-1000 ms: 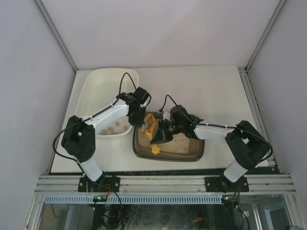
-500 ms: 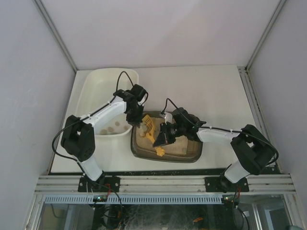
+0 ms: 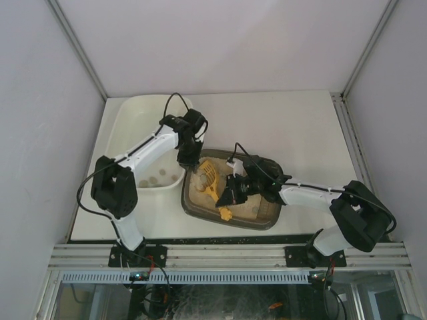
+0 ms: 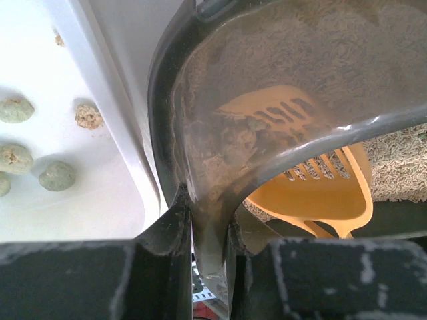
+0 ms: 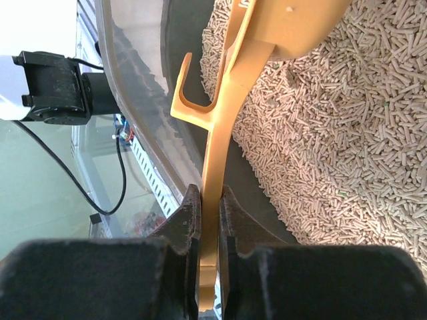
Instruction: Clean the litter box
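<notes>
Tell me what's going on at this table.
Both arms are working on the litter box. The right gripper is shut on the handle of a yellow scoop, whose slotted head sits over the litter. The left gripper pinches the box's rim at the corner beside the white tub, where several clumps lie.

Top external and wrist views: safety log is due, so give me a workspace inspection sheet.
Surface: white table; no spilled litter seen.
Job's things: dark olive-brown plastic litter box holding beige pellets; yellow slotted plastic scoop inside it.
Clutter: cream-white plastic tub with round clumps.
Grippers: left gripper shut on litter box rim; right gripper shut on scoop handle.
Cables: black loops above both wrists.
Surroundings: white enclosure walls.
</notes>
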Robot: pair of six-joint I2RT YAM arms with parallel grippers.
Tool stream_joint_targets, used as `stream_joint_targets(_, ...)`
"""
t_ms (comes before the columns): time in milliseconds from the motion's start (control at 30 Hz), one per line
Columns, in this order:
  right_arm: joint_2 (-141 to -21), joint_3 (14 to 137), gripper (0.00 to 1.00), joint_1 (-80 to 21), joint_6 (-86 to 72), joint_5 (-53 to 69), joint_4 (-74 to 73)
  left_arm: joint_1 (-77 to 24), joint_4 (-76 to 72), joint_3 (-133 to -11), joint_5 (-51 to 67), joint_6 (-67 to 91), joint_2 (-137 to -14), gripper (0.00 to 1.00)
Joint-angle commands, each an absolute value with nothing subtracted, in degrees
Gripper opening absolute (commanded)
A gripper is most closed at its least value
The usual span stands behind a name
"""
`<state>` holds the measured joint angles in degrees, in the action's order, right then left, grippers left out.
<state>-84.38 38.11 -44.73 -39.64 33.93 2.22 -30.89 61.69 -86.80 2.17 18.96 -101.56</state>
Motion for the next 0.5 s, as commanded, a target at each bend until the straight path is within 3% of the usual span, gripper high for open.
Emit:
stream_joint_targets(0,-89.67,31.82,0.00,-46.17,-31.71,20.29,-11.67,-28.13,50.99,-97.76,10.61,23.88,-100.85,0.21)
stream_joint_targets(267,-88.14,31.83,0.00,-44.48,-32.65,16.20,-13.43,-28.13,51.12,-99.67,10.63,23.12,-103.97,0.40)
stream_joint_targets(367,-87.61,31.82,0.00,-43.59,-32.46,16.44,-14.23,-26.60,51.23,-100.72,10.79,23.03,-104.86,0.62)
stream_joint_targets(467,-86.93,31.82,0.00,-42.94,-32.53,16.27,-15.04,-26.46,51.50,-101.87,11.15,23.03,-105.22,0.99)
